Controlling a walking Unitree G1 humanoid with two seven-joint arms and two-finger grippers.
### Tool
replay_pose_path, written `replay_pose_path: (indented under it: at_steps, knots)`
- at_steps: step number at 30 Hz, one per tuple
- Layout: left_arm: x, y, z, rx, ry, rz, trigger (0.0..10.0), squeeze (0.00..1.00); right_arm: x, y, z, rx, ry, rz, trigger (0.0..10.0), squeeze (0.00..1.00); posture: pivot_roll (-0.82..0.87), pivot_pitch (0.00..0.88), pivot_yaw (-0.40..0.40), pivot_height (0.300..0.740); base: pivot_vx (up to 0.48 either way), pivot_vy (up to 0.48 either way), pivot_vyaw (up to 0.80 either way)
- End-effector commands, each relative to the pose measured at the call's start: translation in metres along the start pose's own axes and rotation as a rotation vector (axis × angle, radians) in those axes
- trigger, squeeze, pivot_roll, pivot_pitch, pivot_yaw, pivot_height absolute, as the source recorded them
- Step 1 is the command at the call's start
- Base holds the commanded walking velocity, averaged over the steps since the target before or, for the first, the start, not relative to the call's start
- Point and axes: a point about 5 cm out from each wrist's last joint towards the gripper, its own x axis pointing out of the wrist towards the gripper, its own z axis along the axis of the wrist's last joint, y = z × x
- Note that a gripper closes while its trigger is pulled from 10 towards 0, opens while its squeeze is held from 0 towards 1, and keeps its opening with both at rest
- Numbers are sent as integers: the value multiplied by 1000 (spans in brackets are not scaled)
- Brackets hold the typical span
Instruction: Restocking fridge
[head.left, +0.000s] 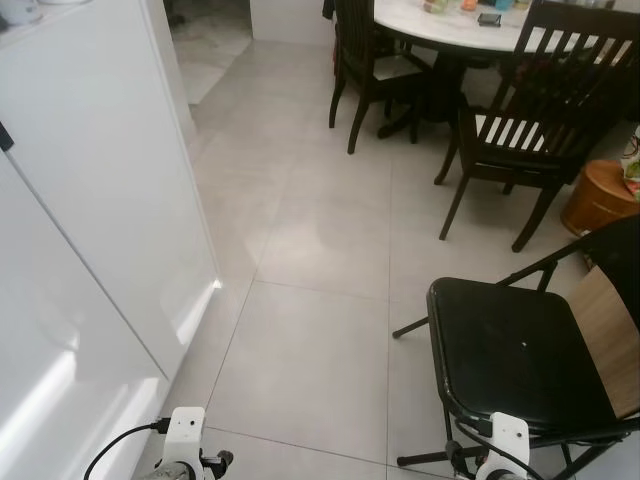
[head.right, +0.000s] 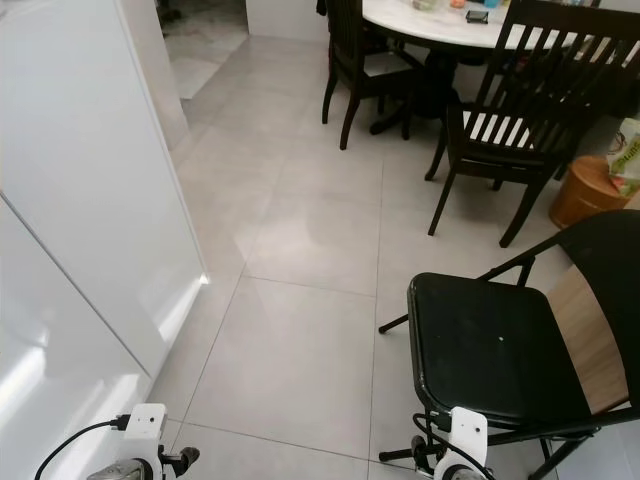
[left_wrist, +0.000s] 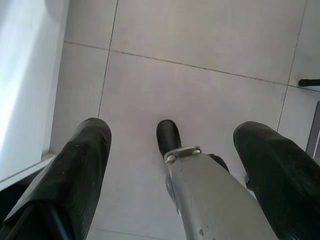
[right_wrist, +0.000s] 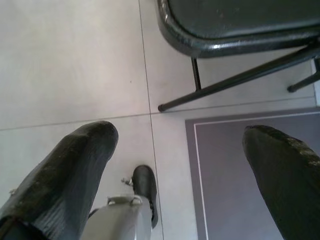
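Head views first: white fridge (head.left: 90, 200) stands shut along the robot's left, its glossy doors forming a straight edge that runs away toward a passage at the far end. Grey tiled floor (head.left: 320, 250) lies open ahead, which gives the body room to turn toward the fridge. On the right, a black folding chair (head.left: 510, 360) sits close to the right arm and narrows that side; beyond it, dark wooden chairs (head.left: 530, 130) ring a white round table (head.left: 440, 25) that carries small items too far off to identify, possibly the stock for restocking. Both wrists show low at the frame edge, consistent with arms hanging idle during a walk. Left wrist view: the left gripper (left_wrist: 172, 150) points down at bare tile with fingers spread wide and nothing between them; the robot's foot (left_wrist: 167, 137) shows below, and the fridge base runs just beside one finger. Right wrist view: the right gripper (right_wrist: 180, 155) is likewise spread and empty above the floor, near a grey mat (right_wrist: 225, 170) and the folding chair's legs, so a swing on that side risks contact.
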Motion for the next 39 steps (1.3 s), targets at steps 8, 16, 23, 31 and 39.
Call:
replay_pose_path:
  at_steps: [8, 16, 23, 31, 39]
  knots:
    - [0, 7, 9, 30, -15, 22, 10000, 0, -1, 4, -15, 31, 47, -23, 10000, 0, 26, 26, -10, 740, 0, 0, 0]
    - [-2, 23, 14, 40, -27, 46, 10000, 0, -4, 20, -41, 64, 97, 9, 10000, 0, 32, 31, 12, 740, 0, 0, 0]
    - [-2, 21, 8, 36, -15, 45, 10000, 0, -4, 19, -38, 63, 72, -8, 10000, 0, 27, 33, 0, 740, 0, 0, 0]
    - [-2, 10, -5, 4, 9, 29, 10000, 0, -4, 17, -34, 64, 54, -16, 10000, 0, 25, 17, -14, 740, 0, 0, 800]
    - [-2, 9, -9, -10, 14, 34, 10000, 0, -4, 16, -36, 66, 58, -7, 10000, 0, 25, 0, -9, 740, 0, 0, 800]
